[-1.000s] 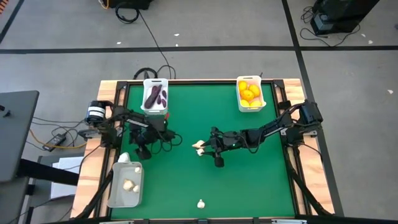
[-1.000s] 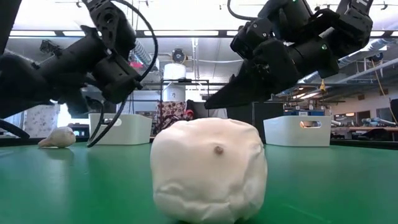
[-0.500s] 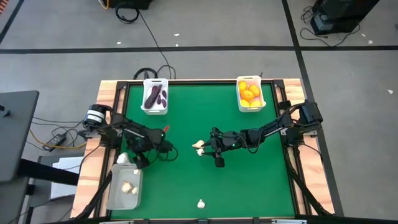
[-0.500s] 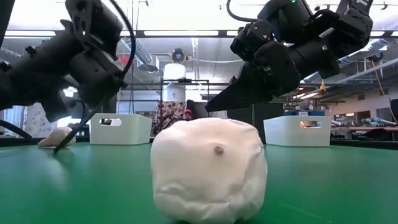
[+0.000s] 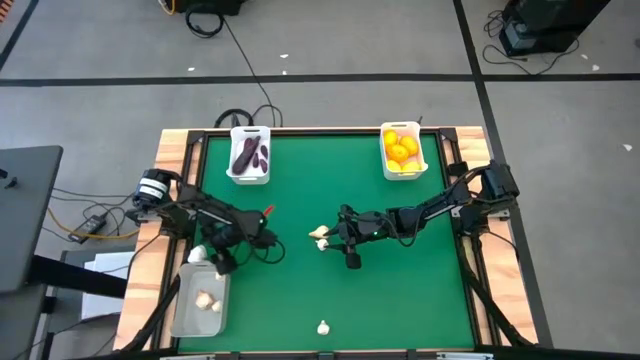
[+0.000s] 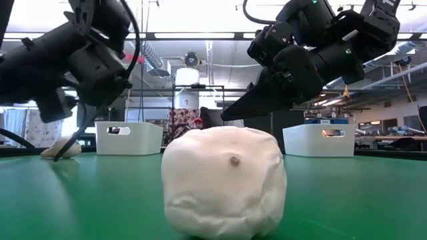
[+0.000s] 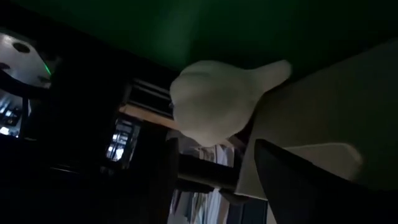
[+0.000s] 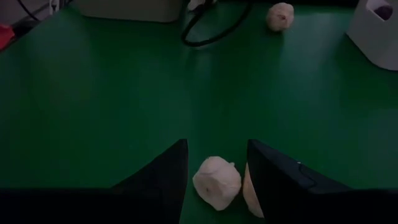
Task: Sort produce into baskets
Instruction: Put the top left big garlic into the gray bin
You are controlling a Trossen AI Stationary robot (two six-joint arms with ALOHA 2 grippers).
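Observation:
My left gripper (image 5: 212,254) is open and low at the far end of the clear basket (image 5: 186,318), right beside a garlic bulb (image 5: 198,256) that lies on the table against the basket's wall (image 7: 323,112). The bulb also shows in the left wrist view (image 7: 214,99) and the low view (image 6: 61,147). My right gripper (image 5: 332,238) is open at mid-table, its fingers on either side of a garlic bulb (image 8: 216,182) and a smaller whitish piece (image 8: 251,188). A third garlic bulb (image 5: 323,327) lies near the front edge. My left gripper comes slanting down at the garlic bulb from the table's right. One finger (image 7: 305,183) shows beside the bulb, and I cannot tell whether it touches. My right gripper's fingers slant down toward the table's left. One finger (image 8: 280,180) stands close beside the smaller piece, and I cannot tell whether it touches.
A white basket with eggplants (image 5: 249,155) stands at the far left. A white basket with citrus fruits (image 5: 402,150) stands at the far right. The clear basket holds garlic bulbs (image 5: 207,298). Cables (image 5: 262,235) hang beside my left arm.
My left gripper has gone toward the table's left and near edge, to the garlic bulb by the clear basket. The bulb has stayed where it was.

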